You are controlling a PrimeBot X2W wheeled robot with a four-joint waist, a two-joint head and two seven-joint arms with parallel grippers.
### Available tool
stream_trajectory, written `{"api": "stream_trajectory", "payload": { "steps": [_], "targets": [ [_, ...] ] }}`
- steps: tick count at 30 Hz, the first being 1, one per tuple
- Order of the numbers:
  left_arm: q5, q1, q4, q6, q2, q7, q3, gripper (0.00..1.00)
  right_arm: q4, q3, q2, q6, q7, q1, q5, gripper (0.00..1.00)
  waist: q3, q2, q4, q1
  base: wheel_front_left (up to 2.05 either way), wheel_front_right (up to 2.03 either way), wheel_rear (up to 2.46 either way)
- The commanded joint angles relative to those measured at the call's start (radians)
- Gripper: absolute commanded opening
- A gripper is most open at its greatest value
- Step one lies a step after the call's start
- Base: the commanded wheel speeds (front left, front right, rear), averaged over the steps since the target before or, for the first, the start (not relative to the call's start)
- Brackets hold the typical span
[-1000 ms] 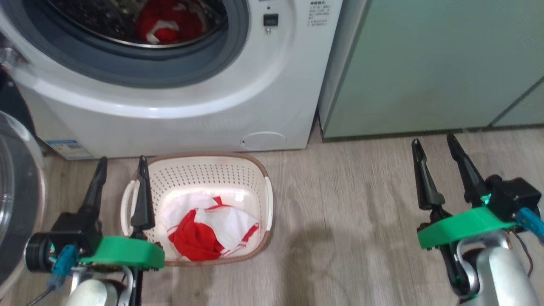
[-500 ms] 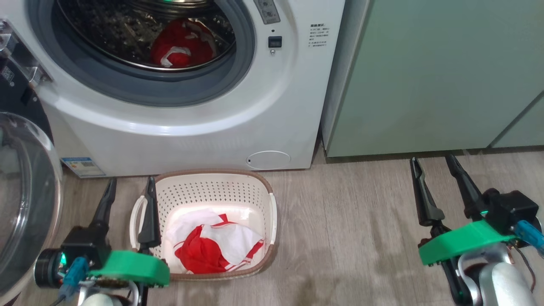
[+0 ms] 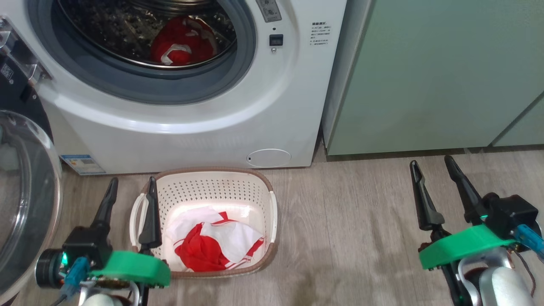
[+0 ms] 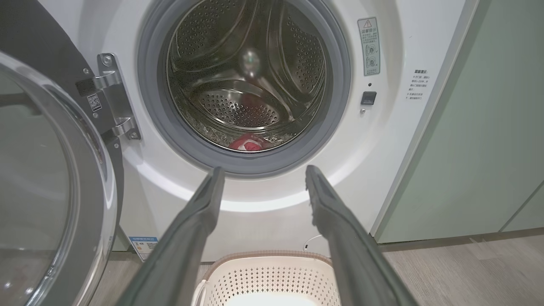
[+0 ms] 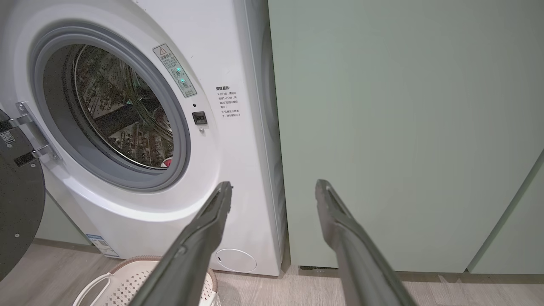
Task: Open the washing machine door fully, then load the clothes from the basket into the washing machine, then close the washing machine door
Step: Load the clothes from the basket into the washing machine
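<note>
View raised; left end effector [image 3: 133,180] (spread) at basket [image 3: 221,170] rim

Red, white, cream and pale green on my screens.
I see red clothes [image 3: 199,253] with white panels and thin red stripes in a cream, hole-dotted basket [image 3: 212,189] with a brown rim; the washing machine [image 3: 191,131] is white with a grey seal [image 3: 170,87], the cabinets [image 3: 425,76] pale green, the floor [image 3: 348,238] grey wood-grain.
</note>
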Motion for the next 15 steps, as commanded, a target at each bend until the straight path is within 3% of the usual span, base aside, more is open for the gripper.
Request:
{"api": "stream_trajectory", "payload": {
  "steps": [1,15],
  "targets": [
    [-0.008,-0.036,-0.026,-0.001,0.02,-0.001,0.036,1.0,-0.039,0.022,-0.003,0.0,-0.007,-0.024,-0.001,1.0,0.005,-0.0001,0.001,0.0001,0.0,0.0,0.0],
    [-0.003,-0.106,-0.009,-0.015,0.027,0.015,0.02,1.0,-0.052,0.019,-0.003,0.0,-0.023,-0.048,0.006,1.0,0.075,-0.0001,-0.001,0.0001,0.0,0.0,0.0]
  ]
}}
